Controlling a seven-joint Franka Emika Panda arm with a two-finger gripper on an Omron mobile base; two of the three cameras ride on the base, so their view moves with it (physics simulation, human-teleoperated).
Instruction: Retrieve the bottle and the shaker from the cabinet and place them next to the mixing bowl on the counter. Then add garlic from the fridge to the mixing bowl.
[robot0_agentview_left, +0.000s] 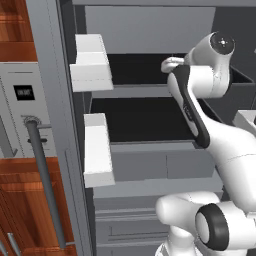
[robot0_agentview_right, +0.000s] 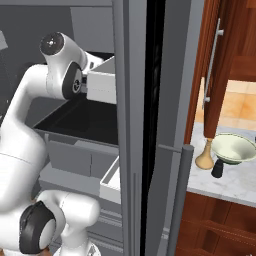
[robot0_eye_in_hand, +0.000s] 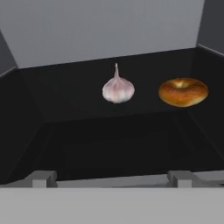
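The fridge (robot0_agentview_left: 150, 125) stood open, its dark shelves facing the base and its grey door (robot0_agentview_right: 135, 150) with the thick bar handle (robot0_agentview_right: 179, 200) swung out between the arm and the counter (robot0_agentview_right: 225, 182). 2 white door bins (robot0_agentview_left: 95, 150) showed on the inside of the other door in the left base view. The white arm (robot0_agentview_left: 200, 100) reached into the fridge at the level of the upper dark shelf. On the marbled counter, the mixing bowl (robot0_agentview_right: 233, 148) sat with the tan bottle (robot0_agentview_right: 205, 156) and the black shaker (robot0_agentview_right: 218, 169) just beside it on its left. In the hand view, the garlic (robot0_eye_in_hand: 117, 88) lay on the dark shelf, near a brown bagel (robot0_eye_in_hand: 183, 92) to its right and apart from it. The gripper (robot0_eye_in_hand: 112, 178) had its 2 fingertips spread wide at the bottom of that view, holding nothing, well short of the garlic.
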